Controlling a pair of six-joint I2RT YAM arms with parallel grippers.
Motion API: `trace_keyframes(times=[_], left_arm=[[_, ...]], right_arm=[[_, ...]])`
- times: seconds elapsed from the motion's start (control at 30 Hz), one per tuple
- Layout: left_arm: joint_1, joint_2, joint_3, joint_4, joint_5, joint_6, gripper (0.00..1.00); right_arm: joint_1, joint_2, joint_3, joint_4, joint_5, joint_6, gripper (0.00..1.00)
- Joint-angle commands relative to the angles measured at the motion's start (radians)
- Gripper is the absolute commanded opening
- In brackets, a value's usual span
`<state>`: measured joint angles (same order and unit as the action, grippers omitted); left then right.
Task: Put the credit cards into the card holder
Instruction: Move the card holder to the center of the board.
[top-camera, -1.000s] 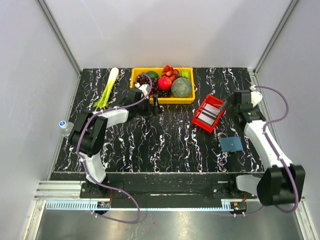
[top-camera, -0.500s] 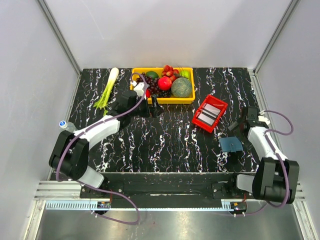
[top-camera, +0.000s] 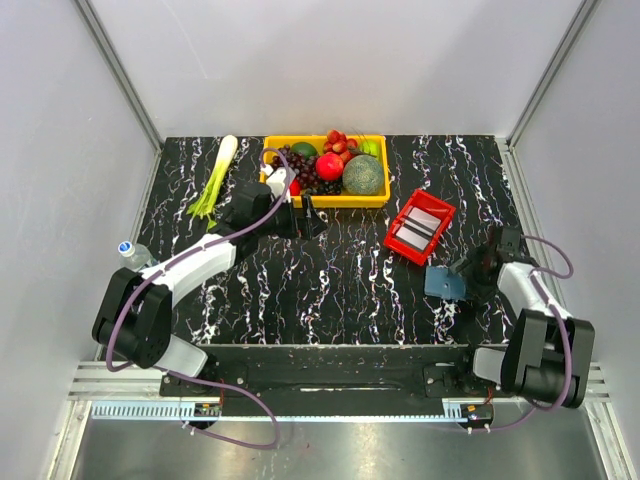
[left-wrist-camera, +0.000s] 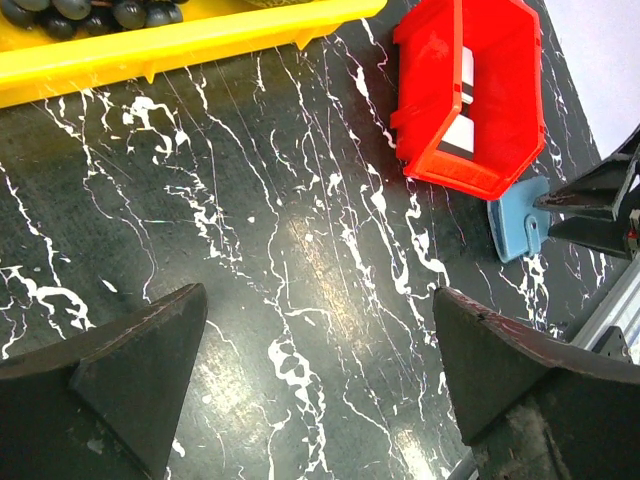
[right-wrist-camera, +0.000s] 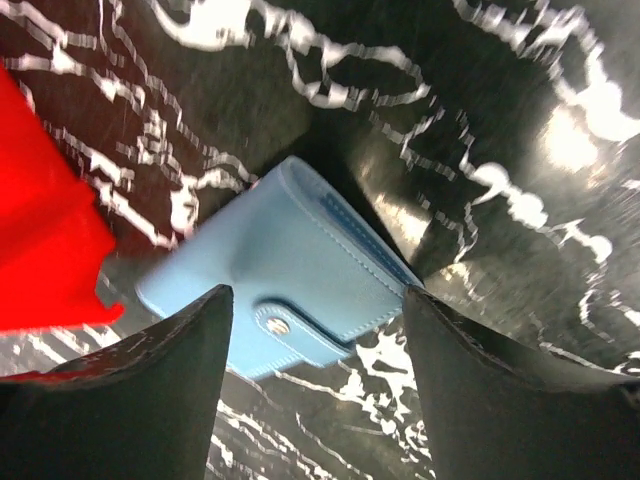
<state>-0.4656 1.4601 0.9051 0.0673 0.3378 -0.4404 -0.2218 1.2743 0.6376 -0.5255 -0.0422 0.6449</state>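
Just beside the red tray (right-wrist-camera: 40, 230), the card holder (right-wrist-camera: 300, 260) lies between the wide-spread right fingers (right-wrist-camera: 312, 300), not clearly clamped; the left fingers (left-wrist-camera: 318, 310), open and empty, are farther off.

Credit cards (left-wrist-camera: 463, 135): in plain view inside red tray (left-wrist-camera: 425, 100); number not discernible.
Card holder (right-wrist-camera: 300, 270): just beside red tray, blurred; inside unseen.
Red tray, right wrist view: cut off at left edge.
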Motion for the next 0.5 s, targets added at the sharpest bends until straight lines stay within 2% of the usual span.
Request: trace_keyframes(times=[0.0, 0.13, 0.3, 0.4, 0.47], left_arm=[[-0.008, -0.033, 0.020, 0.012, 0.032, 0.014, 0.99], [-0.011, -0.024, 0.022, 0.002, 0.043, 0.012, 0.99], [-0.021, -0.017, 0.020, 0.005, 0.047, 0.008, 0.99], [-0.024, -0.023, 0.015, -0.001, 0.049, 0.011, 0.99], [-0.027, -0.023, 0.015, -0.004, 0.046, 0.014, 0.99]], right_arm=[[0.039, -0.104, -0.072, -0.021, -0.191, 0.062, 0.73], [0.171, -0.168, -0.053, -0.091, -0.148, 0.111, 0.72], [0.277, -0.116, -0.026, -0.120, -0.116, 0.090, 0.72], [0.285, -0.202, 0.048, -0.154, 0.009, 0.033, 0.75], [0.283, -0.239, 0.094, -0.156, 0.153, -0.037, 0.80]])
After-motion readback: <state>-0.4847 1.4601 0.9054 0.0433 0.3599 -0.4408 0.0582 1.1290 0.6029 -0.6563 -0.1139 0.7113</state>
